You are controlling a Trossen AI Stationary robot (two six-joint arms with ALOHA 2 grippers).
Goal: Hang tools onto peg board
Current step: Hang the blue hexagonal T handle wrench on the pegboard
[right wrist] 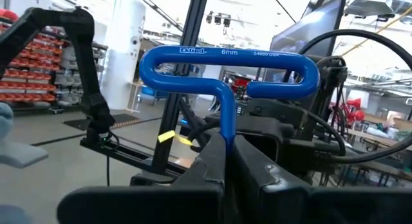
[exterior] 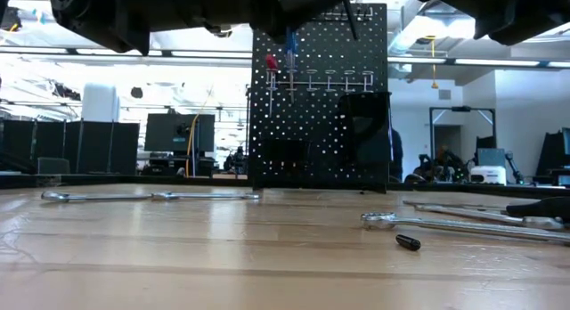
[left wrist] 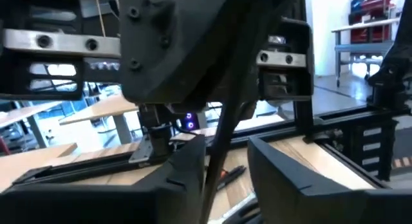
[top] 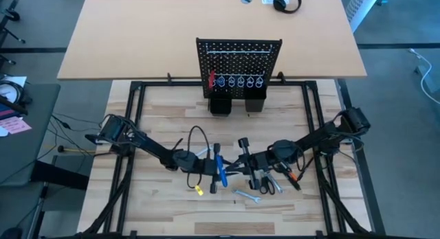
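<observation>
Gripping the blue T-key [right wrist: 226,79], the right hand [right wrist: 226,161] is closed; left hand's opening unclear.

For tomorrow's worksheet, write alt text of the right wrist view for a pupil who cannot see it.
A blue-handled T-key stands upright, its stem clamped between the right gripper's dark fingers. Behind it are the other arm and a bright, cluttered workshop.

light: bright overhead | low view: backlit | left wrist view: slightly blurred
</observation>
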